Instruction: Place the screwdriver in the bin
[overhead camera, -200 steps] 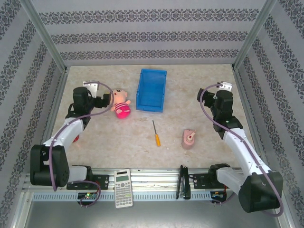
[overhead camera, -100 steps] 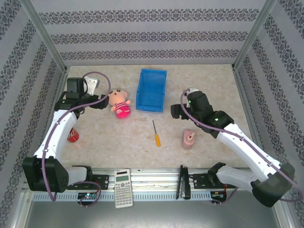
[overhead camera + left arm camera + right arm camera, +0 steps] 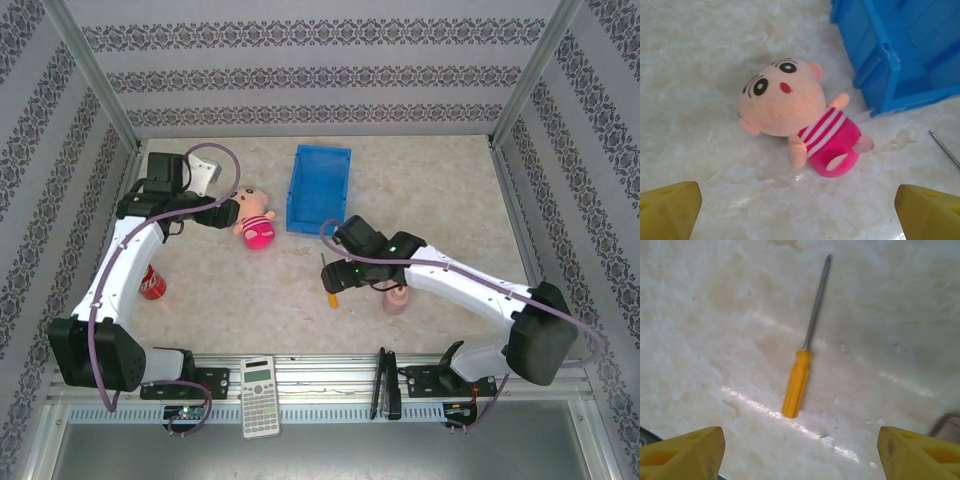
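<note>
The screwdriver (image 3: 332, 294) has an orange handle and a thin silver shaft. It lies flat on the marble table, in front of the blue bin (image 3: 297, 195). In the right wrist view the screwdriver (image 3: 797, 386) lies just ahead of my right gripper (image 3: 800, 455), which is open with nothing between its yellow fingers (image 3: 682, 452). From above, my right gripper (image 3: 340, 268) hovers over the tool. My left gripper (image 3: 226, 213) is open beside the plush doll. In the left wrist view, the left gripper (image 3: 797, 212) faces the plush doll.
A pink plush doll (image 3: 255, 218) lies left of the bin. A red can (image 3: 152, 284) stands at the left by my left arm. A pink object (image 3: 397, 296) sits under my right forearm. A grey calculator (image 3: 260, 382) and a black tool (image 3: 384, 383) rest on the front rail.
My right arm has swung from the right side leftward and down until its gripper is over the screwdriver. My left arm shifted, its gripper now pointing at the doll.
</note>
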Motion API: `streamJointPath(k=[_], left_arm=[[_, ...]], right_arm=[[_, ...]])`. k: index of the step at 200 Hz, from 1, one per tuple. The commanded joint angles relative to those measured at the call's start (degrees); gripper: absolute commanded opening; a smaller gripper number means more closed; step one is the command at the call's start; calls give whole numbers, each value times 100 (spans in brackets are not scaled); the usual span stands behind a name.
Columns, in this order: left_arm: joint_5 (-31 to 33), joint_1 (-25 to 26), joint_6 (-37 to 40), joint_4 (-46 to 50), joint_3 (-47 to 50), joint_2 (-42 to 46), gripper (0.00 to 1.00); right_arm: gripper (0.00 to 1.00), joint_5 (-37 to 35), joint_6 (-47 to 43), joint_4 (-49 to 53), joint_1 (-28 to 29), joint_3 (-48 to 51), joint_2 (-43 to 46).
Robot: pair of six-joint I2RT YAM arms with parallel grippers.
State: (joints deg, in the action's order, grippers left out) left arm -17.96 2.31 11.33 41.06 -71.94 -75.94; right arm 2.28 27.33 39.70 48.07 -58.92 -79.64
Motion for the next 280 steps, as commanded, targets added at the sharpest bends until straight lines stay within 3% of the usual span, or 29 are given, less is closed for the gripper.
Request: streamJointPath(k=[1, 43, 127, 217, 245, 280], left_arm=[[-228, 142, -12, 425, -328, 33, 99], [-697, 375, 51, 755, -456, 51, 99], [-321, 463, 32, 678, -119, 628, 99], [-249, 463, 72, 661, -88, 669, 99], [-230, 463, 70, 645, -110, 619, 99], [-163, 464, 116, 649, -101, 630, 99]], right_arm=[[80, 145, 417, -266, 205, 173, -256], [75, -177, 475, -260, 448, 28, -1042], [70, -832, 573, -365, 580, -258, -1977], [63, -898, 550, -505, 580, -317, -2434], [52, -944, 528, -490, 579, -257, -2515], [47, -988, 571, -577, 577, -100, -2522]])
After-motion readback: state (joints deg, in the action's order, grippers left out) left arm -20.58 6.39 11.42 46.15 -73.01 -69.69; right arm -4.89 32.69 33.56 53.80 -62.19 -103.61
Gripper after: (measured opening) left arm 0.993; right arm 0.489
